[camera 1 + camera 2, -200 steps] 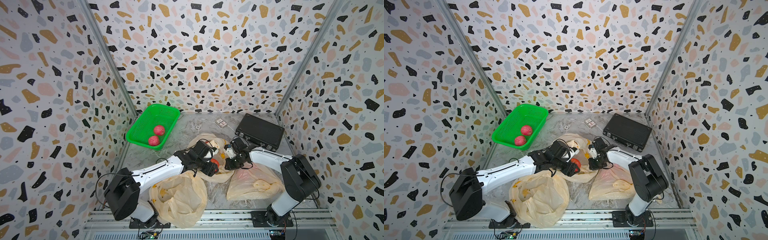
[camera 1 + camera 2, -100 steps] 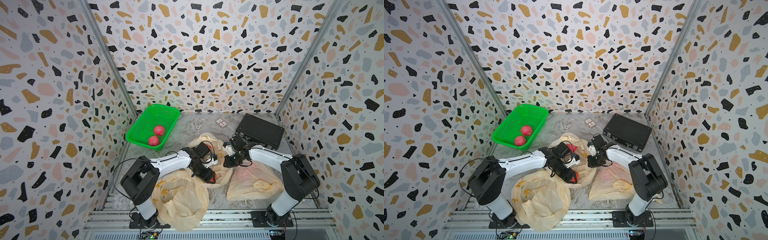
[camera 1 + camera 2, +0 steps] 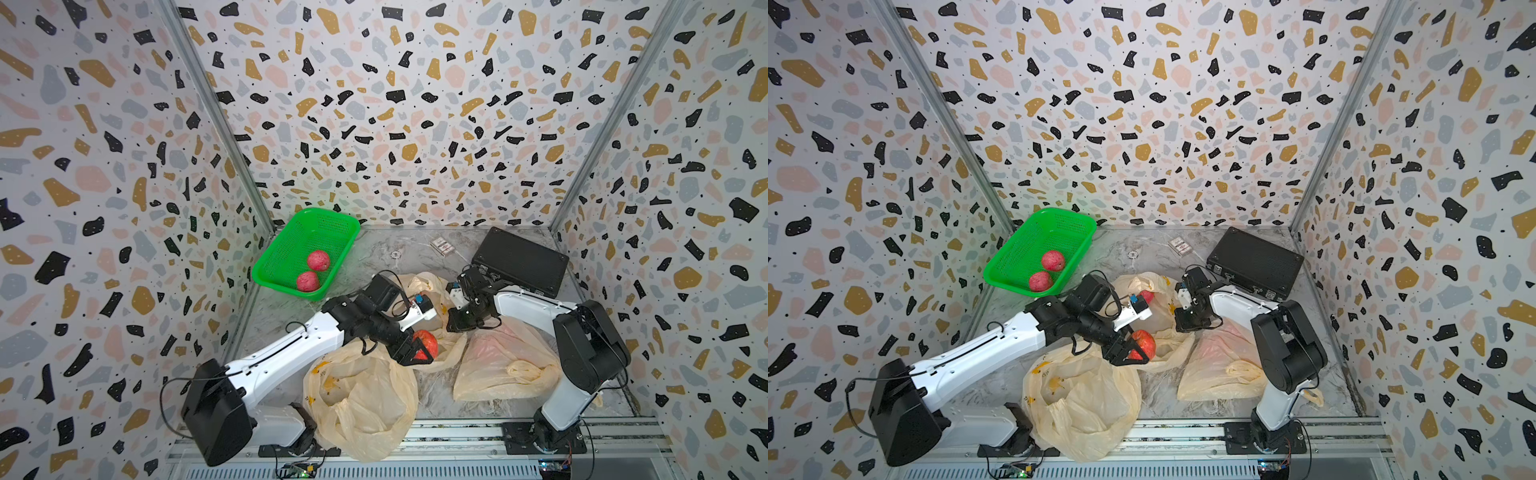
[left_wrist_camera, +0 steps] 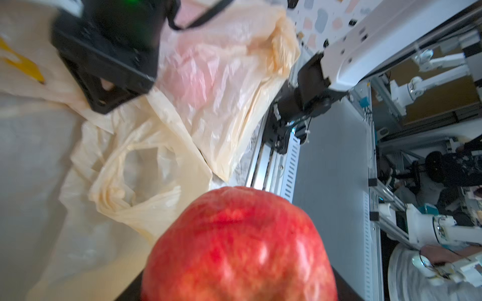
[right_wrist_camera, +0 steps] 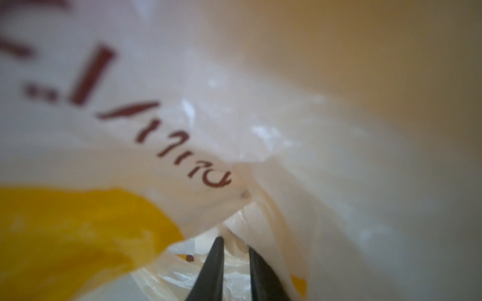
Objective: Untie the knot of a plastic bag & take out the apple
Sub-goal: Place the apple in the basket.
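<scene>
The apple [image 4: 240, 247] has glossy red skin with pale mottling. The plastic bag [image 4: 146, 166] is thin, translucent cream film, crinkled and faintly shiny. The fingers [image 5: 212, 268] in the right wrist view are matt black. The desk [image 3: 365, 257] looks like smooth grey marble. At its far left corner the green basket [image 3: 282, 257] is shiny perforated plastic. At the far right corner the case [image 3: 519, 262] is matt black. A ribbed metal rail [image 3: 457, 430] lines the near edge.
</scene>
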{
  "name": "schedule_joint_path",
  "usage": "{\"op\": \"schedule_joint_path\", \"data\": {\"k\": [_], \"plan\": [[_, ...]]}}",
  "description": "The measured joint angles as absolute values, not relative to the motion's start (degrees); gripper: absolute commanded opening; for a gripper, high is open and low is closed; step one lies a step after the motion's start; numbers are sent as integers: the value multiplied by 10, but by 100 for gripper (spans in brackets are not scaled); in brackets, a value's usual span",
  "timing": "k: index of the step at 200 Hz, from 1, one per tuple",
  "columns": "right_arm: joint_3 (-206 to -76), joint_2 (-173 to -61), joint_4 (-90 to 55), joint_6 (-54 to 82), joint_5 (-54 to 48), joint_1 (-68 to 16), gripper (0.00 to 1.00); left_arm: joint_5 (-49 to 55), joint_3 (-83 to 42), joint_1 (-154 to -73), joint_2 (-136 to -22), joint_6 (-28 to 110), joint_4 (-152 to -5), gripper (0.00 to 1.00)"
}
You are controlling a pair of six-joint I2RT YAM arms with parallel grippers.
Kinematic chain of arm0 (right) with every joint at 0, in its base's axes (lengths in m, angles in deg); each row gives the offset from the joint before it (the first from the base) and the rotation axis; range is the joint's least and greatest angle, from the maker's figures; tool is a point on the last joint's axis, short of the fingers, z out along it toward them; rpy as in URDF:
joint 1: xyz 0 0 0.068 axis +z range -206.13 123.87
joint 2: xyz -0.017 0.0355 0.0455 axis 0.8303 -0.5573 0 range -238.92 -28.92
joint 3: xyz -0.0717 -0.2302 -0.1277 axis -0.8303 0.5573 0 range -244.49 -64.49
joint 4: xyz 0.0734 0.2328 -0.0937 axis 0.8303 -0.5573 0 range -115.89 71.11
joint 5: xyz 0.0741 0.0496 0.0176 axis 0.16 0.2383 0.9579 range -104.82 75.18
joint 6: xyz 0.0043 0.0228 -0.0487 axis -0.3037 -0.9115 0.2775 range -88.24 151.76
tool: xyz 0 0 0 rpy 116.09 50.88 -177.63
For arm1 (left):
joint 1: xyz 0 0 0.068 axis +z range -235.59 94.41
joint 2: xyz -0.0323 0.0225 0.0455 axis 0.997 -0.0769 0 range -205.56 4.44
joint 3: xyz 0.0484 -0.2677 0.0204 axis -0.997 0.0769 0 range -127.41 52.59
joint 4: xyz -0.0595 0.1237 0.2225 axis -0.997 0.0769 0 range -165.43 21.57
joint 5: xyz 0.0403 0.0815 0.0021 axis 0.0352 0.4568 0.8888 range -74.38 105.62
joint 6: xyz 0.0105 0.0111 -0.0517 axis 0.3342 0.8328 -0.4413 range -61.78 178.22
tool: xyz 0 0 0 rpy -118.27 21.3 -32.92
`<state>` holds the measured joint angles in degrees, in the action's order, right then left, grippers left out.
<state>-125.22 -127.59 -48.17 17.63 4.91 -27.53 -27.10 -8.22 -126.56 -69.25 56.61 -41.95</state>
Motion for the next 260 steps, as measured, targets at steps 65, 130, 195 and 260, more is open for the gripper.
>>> {"op": "schedule_joint_path", "data": {"k": [65, 130, 195, 260], "plan": [[-1249, -1254, -484, 177, 51, -275, 25, -154, -219, -1021, -702, 454, -469, 33], [-1249, -1238, -484, 179, 60, -275, 24, -43, -299, -889, -859, 448, -512, 32], [-1248, -1238, -491, 185, 59, -276, 26, 65, -323, -819, -1020, 452, -522, 37], [-1249, -1257, -500, 192, 59, -276, 30, 81, -342, -812, -1069, 467, -515, 73]]}}
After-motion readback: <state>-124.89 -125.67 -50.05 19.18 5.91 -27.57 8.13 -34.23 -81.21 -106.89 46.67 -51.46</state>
